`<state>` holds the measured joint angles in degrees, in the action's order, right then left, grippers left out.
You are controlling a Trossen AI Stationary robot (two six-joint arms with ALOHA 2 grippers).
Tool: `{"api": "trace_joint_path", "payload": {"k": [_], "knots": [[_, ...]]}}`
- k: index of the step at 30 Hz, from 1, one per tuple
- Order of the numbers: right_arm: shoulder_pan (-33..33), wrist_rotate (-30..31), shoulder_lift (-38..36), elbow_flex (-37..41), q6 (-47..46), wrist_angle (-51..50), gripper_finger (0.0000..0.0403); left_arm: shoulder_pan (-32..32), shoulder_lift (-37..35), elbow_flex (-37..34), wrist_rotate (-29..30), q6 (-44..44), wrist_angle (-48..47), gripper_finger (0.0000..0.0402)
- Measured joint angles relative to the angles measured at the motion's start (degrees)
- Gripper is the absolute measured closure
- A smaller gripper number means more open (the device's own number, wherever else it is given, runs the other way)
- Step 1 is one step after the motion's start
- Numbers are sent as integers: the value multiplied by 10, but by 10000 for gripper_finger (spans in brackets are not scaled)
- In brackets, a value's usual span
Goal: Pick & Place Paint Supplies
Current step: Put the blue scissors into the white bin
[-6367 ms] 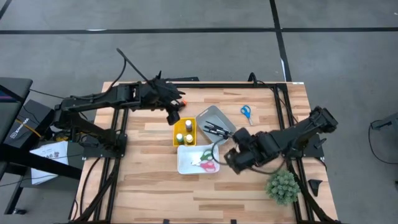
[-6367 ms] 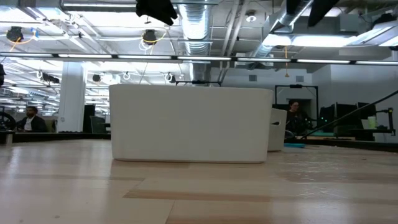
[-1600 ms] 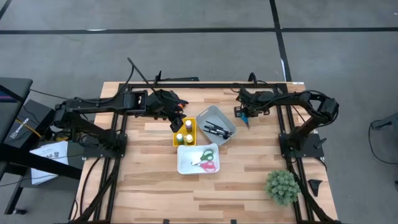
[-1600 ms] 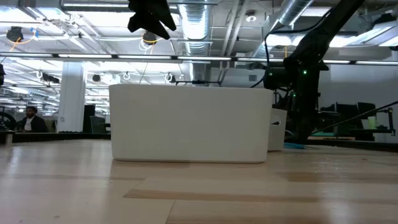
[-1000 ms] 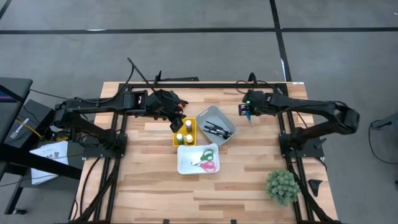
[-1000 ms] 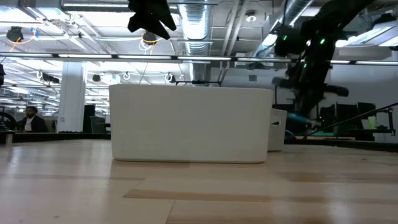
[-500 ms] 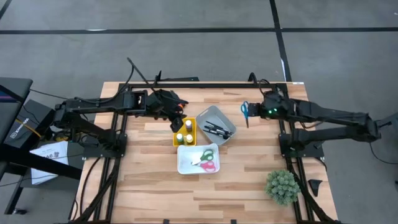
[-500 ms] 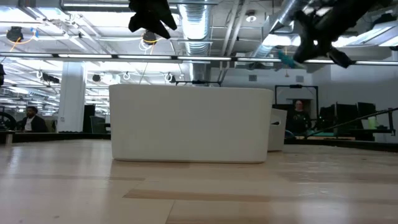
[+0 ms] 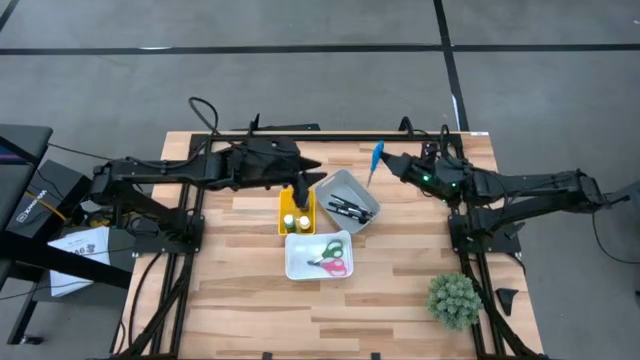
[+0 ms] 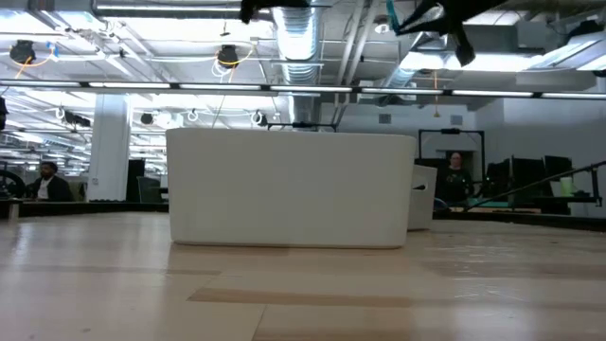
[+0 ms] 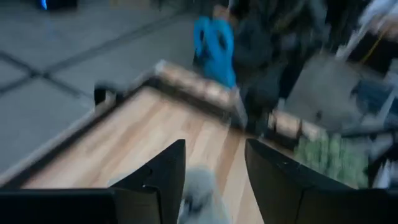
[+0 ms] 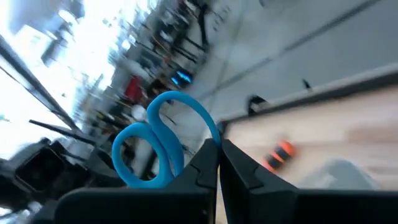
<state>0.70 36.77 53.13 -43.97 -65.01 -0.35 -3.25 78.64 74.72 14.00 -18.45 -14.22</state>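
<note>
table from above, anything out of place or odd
One thing: an orange bottle lies on its side on the bare wood, outside the yellow bin where other bottles stand. The blue scissors are off the table, held in the right pincer, so being carried rather than misplaced. Nothing looks spilled or damaged.

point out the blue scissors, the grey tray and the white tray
blue scissors (image 12: 155,149): right wrist view, on a handle loop
grey tray (image 9: 337,184): high view, on its bare floor
white tray (image 9: 298,262): high view, on its bare floor

Right pincer (image 9: 388,162) holds blue scissors (image 9: 376,157) aloft.
</note>
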Motion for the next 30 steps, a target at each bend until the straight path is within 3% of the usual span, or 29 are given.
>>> {"api": "trace_joint_path", "payload": {"k": [8,16,30], "knots": [[-8,16,58,-30,41,59,403,0,44,1,11,34,106,260],[-19,10,101,-61,72,56,403,10,92,0,9,30,172,236],[-19,1,110,-62,96,61,403,12,114,0,12,-21,181,219]]}}
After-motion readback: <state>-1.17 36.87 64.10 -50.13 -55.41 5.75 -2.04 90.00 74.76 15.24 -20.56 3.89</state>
